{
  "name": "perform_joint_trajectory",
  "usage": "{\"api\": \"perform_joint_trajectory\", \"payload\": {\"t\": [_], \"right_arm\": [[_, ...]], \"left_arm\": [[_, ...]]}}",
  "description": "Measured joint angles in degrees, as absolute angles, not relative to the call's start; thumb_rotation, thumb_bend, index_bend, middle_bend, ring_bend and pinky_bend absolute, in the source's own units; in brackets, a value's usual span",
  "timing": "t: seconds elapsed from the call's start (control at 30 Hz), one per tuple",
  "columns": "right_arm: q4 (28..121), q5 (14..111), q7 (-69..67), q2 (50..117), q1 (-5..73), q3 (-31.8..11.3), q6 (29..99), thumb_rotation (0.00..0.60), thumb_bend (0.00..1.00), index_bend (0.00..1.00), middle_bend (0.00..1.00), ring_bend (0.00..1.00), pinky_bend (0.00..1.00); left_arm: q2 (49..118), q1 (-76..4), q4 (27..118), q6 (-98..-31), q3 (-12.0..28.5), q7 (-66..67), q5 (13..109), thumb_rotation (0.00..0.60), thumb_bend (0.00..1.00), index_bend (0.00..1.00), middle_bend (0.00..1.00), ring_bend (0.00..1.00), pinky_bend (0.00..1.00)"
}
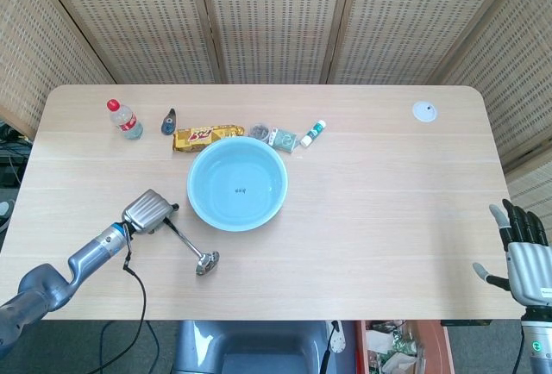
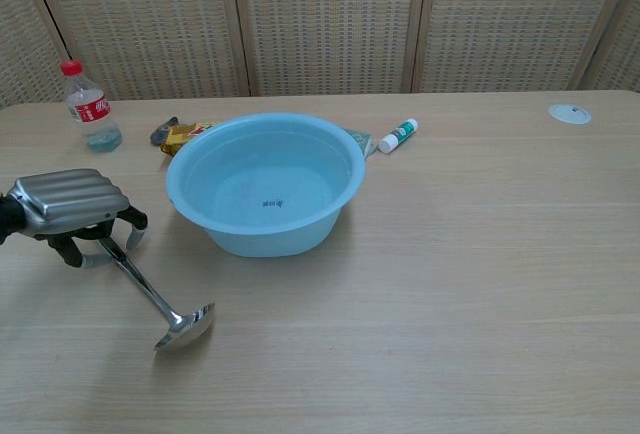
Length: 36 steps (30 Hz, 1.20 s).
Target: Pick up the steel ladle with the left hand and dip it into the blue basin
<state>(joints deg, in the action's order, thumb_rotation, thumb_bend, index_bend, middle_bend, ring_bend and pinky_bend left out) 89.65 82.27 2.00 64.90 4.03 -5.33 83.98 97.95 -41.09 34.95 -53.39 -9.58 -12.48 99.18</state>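
Shiny steel ladle (image 2: pixel 160 297), lower left of frame, flat on pale wooden table (image 1: pixel 388 193); we judge it rigid, light, slick. Best hold: handle's upper end. Left hand (image 2: pixel 72 212) arched over that end, fingers apart; grip not confirmed. Round blue plastic basin (image 2: pixel 265 184) just right. Right hand (image 1: pixel 522 253) lower right, spread, empty.

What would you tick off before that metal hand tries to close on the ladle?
1. Left hand over the handle end of the steel ladle: ok, fingers curl down around the handle's top.
2. Ladle actually gripped: cannot tell, the fingertips hide the contact.
3. Ladle lying flat on the table, bowl toward the front edge: ok.
4. Blue basin upright and near the ladle: ok.
5. Path from ladle to basin free of the snack bar and bottle: ok, both sit behind the basin.
6. Right hand out of the way: ok, at the far right edge.
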Motion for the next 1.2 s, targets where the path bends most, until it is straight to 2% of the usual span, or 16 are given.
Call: {"api": "perform_joint_trajectory", "payload": {"t": [0.37,0.53,0.73,0.97,1.2], "right_arm": [[89.81,82.23,2.0,64.83,4.08,-5.23,83.75,0.6,0.0,0.0,0.0,0.0,0.0],[89.86,82.28,1.71,64.73,4.04,-5.24,83.86,0.6,0.0,0.0,0.0,0.0,0.0],[89.9,82.35,1.26,64.54,3.94,-5.24,84.0,0.6,0.0,0.0,0.0,0.0,0.0],[90.1,82.51,0.83,64.29,3.84,-5.18,84.14,0.6,0.0,0.0,0.0,0.0,0.0],[90.4,82.84,0.52,64.06,3.74,-5.03,84.29,0.6,0.0,0.0,0.0,0.0,0.0]], "left_arm": [[99.15,-41.35,34.45,-52.9,-10.07,-11.84,98.95,0.6,0.37,0.49,1.0,0.99,1.0],[99.33,-41.24,34.21,-52.83,-10.06,-11.58,98.57,0.6,0.37,0.7,1.0,0.99,1.0],[98.71,-41.03,34.52,-53.82,-9.8,-11.53,98.19,0.6,0.39,0.86,1.0,0.99,1.0],[95.23,-40.6,38.36,-56.32,-9.51,-11.55,97.96,0.6,0.4,0.92,1.0,0.99,1.0],[89.45,-40.43,46.76,-57.35,-8.82,-8.98,97.09,0.6,0.42,0.97,1.0,0.99,1.0]]}}
